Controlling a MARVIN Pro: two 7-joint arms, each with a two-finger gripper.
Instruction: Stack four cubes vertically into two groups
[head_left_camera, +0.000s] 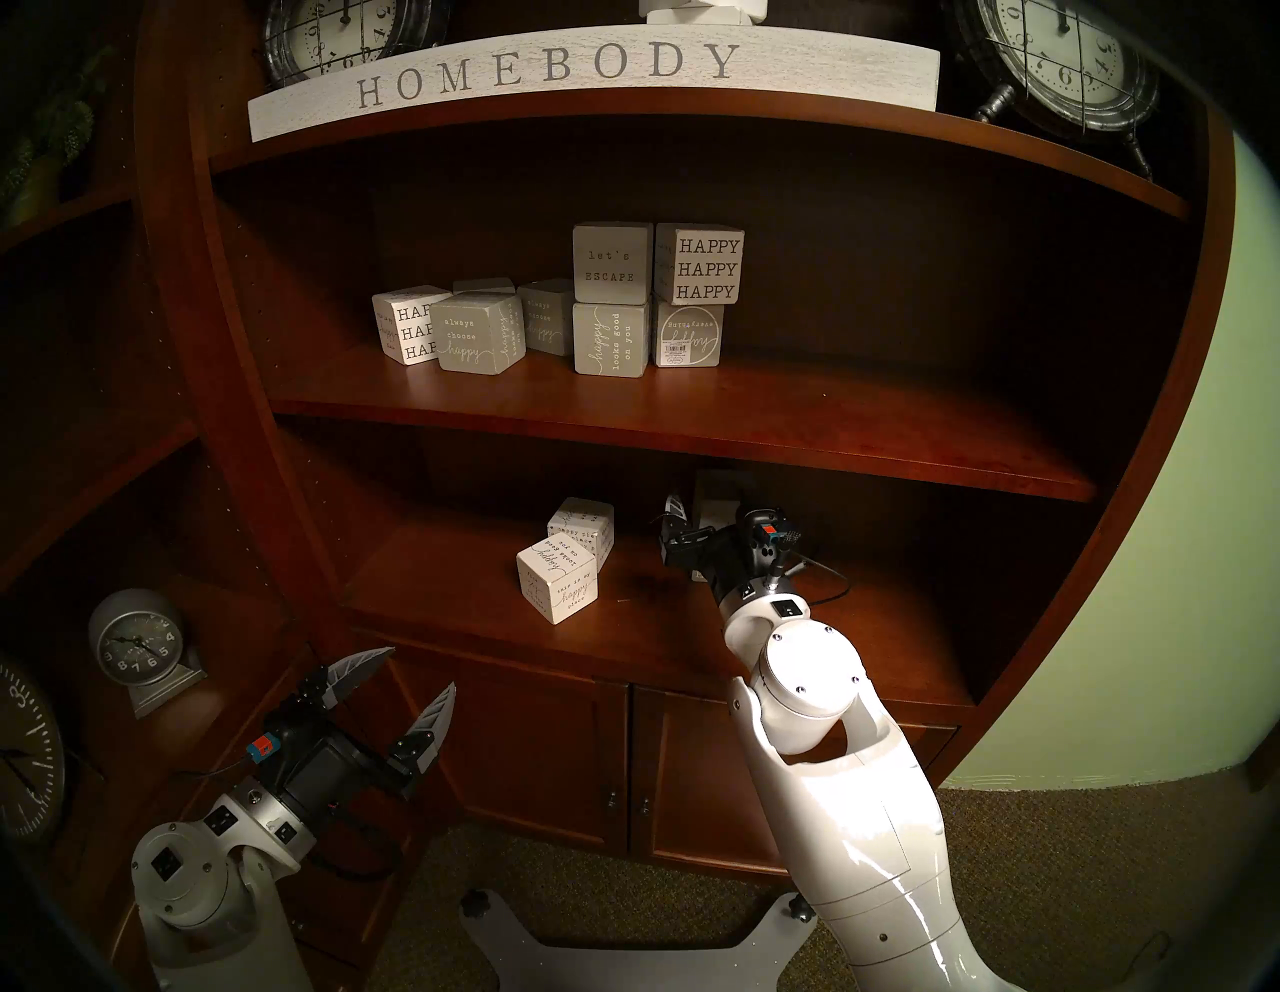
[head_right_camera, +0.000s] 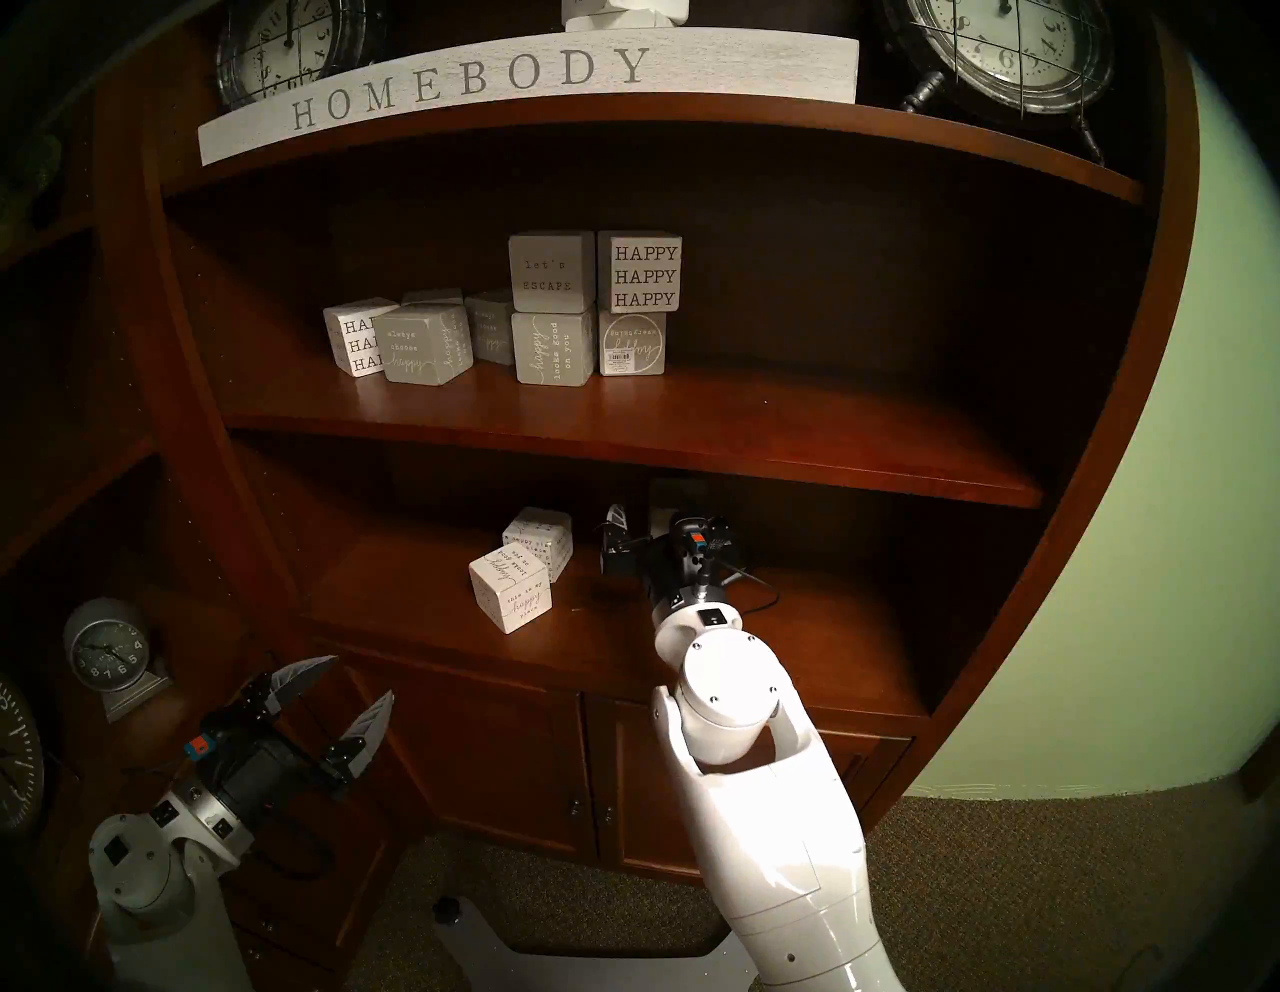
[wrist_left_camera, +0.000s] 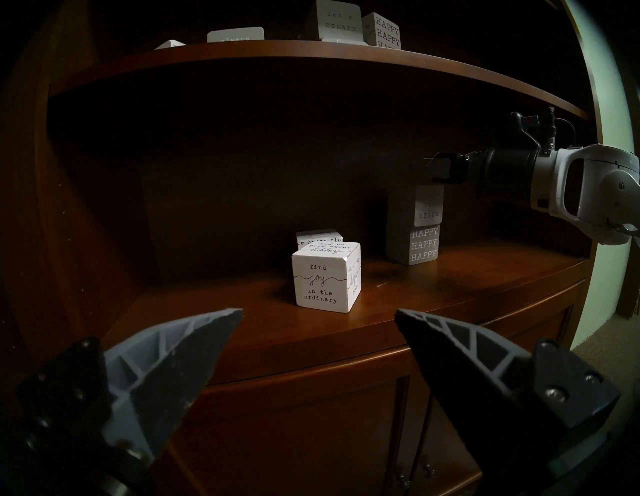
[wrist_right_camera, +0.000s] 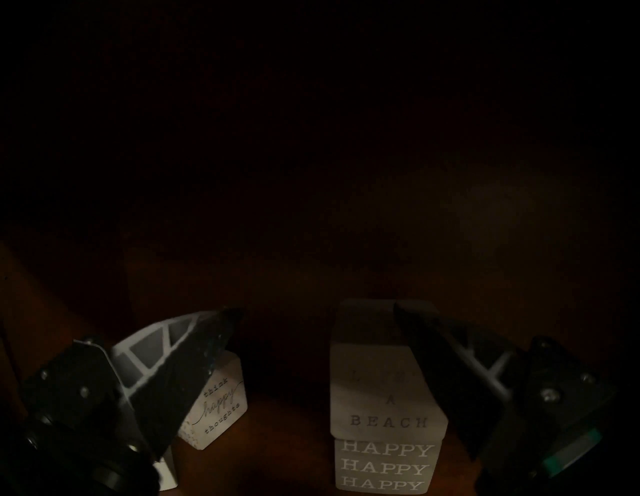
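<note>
The left gripper (head_left_camera: 405, 682) hangs nearest, in front of the cabinet's lower left, its fingers spread wide with nothing between them.

On the lower shelf (head_left_camera: 658, 623), near its front left, stands the front white cube (head_left_camera: 557, 589), turned a corner toward the room; its faces carry small black lettering, "find joy in the ordinary" and "this is my happy place". Just behind it, sitting flat on the shelf, is the second white cube (head_left_camera: 584, 524), lettered alike.

Farther back and to the right rises the grey stack: the grey "HAPPY HAPPY HAPPY" cube (wrist_left_camera: 420, 245) sits flat on the shelf and the grey "BEACH" cube (wrist_left_camera: 424, 206) rests squarely on top, lettering upright, the stack's long axis vertical.

The right gripper (wrist_right_camera: 318, 313) is level with the stack's top, fingers spread apart, gripping nothing; its right finger crosses in front of the top cube.
</note>
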